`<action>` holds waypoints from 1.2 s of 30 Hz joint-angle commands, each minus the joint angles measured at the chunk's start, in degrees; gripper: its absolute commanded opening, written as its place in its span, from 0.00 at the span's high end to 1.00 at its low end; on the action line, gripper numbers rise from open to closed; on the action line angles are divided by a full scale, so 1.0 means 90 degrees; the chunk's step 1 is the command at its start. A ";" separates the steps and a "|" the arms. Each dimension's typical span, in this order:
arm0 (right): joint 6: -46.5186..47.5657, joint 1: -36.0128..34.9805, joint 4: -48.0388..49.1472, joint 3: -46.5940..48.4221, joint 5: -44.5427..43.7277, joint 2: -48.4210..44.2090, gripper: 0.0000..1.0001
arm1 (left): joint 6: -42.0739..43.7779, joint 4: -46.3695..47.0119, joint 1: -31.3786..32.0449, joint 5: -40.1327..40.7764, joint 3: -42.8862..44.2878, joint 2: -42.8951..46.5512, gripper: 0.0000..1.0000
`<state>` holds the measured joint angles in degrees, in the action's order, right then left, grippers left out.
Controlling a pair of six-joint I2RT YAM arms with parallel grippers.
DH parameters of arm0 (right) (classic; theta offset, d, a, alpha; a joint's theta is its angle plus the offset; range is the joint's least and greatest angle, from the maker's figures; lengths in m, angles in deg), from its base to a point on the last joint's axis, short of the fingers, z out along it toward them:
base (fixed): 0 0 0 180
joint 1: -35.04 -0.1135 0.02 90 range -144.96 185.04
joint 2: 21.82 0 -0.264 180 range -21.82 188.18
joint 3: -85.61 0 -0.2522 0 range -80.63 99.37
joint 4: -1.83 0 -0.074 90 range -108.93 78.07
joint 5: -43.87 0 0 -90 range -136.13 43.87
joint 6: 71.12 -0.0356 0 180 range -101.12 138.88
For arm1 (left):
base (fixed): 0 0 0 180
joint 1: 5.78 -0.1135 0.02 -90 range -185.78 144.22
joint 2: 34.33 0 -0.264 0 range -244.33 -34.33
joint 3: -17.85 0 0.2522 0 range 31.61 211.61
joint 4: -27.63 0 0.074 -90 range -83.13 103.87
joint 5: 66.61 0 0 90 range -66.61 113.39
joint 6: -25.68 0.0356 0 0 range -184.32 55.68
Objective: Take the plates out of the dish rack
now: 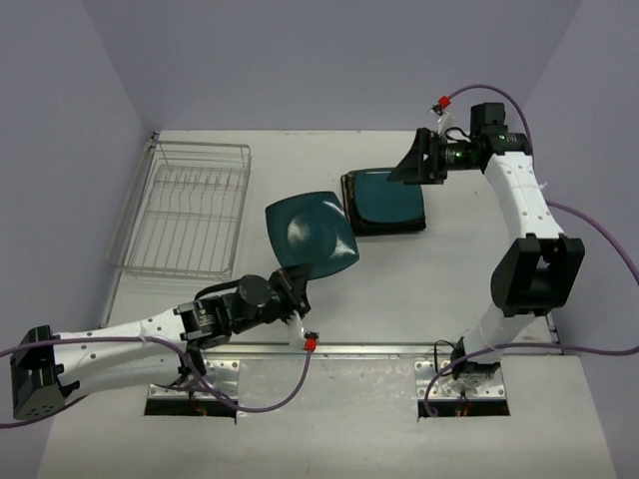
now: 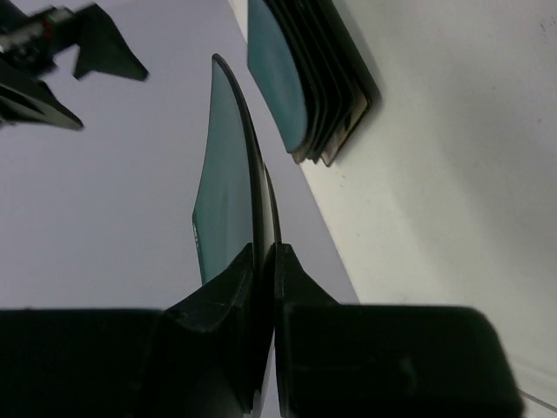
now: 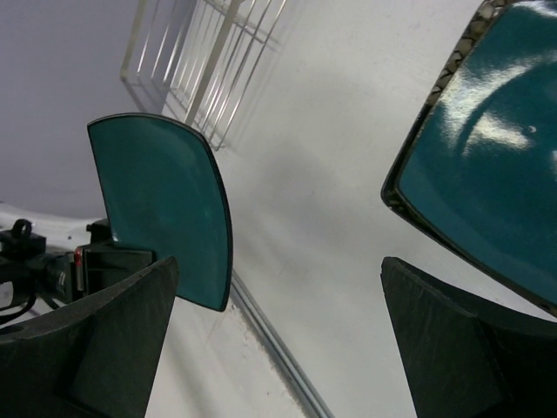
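The left gripper [image 2: 265, 279] pinches the rim of a teal plate [image 1: 312, 235] (between dish rack [image 1: 185, 210] and plate stack [image 1: 384, 200]), while the right gripper [image 3: 278, 340] gapes wide near the stack.

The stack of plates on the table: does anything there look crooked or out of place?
Slightly. The stack is not flush: dark edges of lower plates show past the top one on its left and near sides. Nothing looks broken or spilled.

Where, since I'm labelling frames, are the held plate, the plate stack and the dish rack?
held plate [image 1: 312, 235]: top view, middle of its face.
plate stack [image 1: 387, 200]: top view, top plate's face.
dish rack [image 1: 186, 226]: top view, its floor bars.
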<state>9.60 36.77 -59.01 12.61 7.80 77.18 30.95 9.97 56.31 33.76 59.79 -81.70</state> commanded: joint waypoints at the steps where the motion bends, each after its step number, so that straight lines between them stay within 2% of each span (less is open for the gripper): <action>1: 0.0344 -0.0405 -0.0144 -0.0244 0.0843 0.0153 0.01 | 0.1238 0.2319 0.0304 0.0125 0.0095 0.0294 1.00; 6: 0.0042 -0.1040 0.0431 -0.1193 0.0731 0.0004 0.01 | 0.1158 0.2573 0.0403 0.0376 0.0223 0.0034 1.00; 8: -0.0397 -0.1291 0.0852 -0.1690 0.0663 -0.0062 0.02 | 0.1002 0.2621 0.0431 0.0557 0.0337 -0.0123 1.00; 13: -0.1196 -0.1472 0.1727 -0.2352 0.0751 -0.0320 0.07 | 0.0540 0.2719 0.0525 0.1078 0.0603 -0.0459 1.00; 18: -0.1370 -0.1539 0.1949 -0.2341 0.0744 -0.0501 0.14 | 0.0275 0.2786 0.0553 0.1269 0.0648 -0.0625 1.00; 23: -0.1467 -0.1405 0.1978 -0.2129 0.0379 -0.0667 0.15 | 0.0052 0.2728 0.0553 0.1405 0.0649 -0.0655 1.00; 25: -0.1748 -0.1091 0.2188 -0.1973 0.0423 -0.0642 0.14 | -0.0082 0.2603 0.0553 0.1480 0.0658 -0.0600 1.00; 29: -0.2415 -0.0564 0.2574 -0.1816 0.1378 -0.0356 0.14 | -0.0154 0.2513 0.0563 0.1523 0.0619 -0.0499 1.00; 36: -0.3119 -0.0813 0.3493 -0.2285 0.1888 -0.0353 0.13 | -0.0350 0.2495 0.0562 0.1522 0.0677 -0.0558 1.00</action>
<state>-13.23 32.15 -33.84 -6.62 19.27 73.95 27.09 23.78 60.66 45.41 61.63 -88.35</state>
